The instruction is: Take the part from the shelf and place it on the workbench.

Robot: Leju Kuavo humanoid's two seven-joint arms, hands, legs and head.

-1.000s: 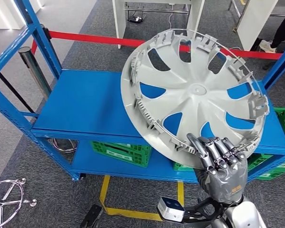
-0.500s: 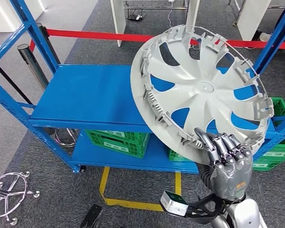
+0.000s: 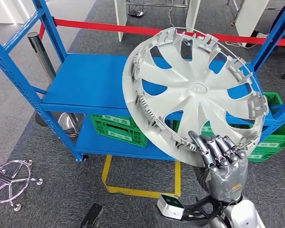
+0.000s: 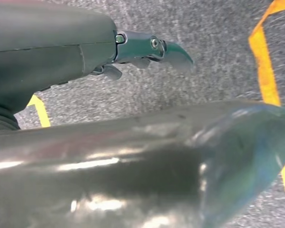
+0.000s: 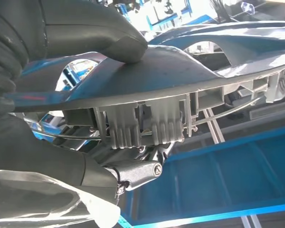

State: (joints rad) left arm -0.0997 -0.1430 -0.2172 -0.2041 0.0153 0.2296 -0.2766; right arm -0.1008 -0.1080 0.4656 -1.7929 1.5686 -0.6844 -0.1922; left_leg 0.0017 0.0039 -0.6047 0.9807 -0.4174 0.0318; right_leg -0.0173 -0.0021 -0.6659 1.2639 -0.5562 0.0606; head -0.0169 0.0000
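The part is a large silver wheel cover (image 3: 194, 90) with curved spokes and clips around its rim, seen from its inner side. It is tilted in the air in front of the blue shelf (image 3: 87, 85), clear of the shelf board. My right hand (image 3: 223, 166) grips its near lower edge, fingers (image 3: 214, 147) curled over the rim. In the right wrist view the thumb (image 5: 97, 28) presses one face of the wheel cover (image 5: 162, 76) and the fingers (image 5: 137, 171) lie under the clips. My left hand (image 4: 97, 52) hangs over grey carpet and holds nothing, one finger (image 4: 152, 47) stretched out.
Green crates (image 3: 115, 128) stand on the shelf's lower level. A red barrier tape (image 3: 97, 26) runs behind the shelf and a chrome post (image 3: 44, 57) stands at its left end. Yellow floor tape (image 3: 133, 190) marks the carpet. A chrome chair base (image 3: 11, 183) lies at lower left.
The whole view has shifted, so the camera has moved; the shelf now sits a little further right. The wheel cover stays in my right hand, tilted as before.
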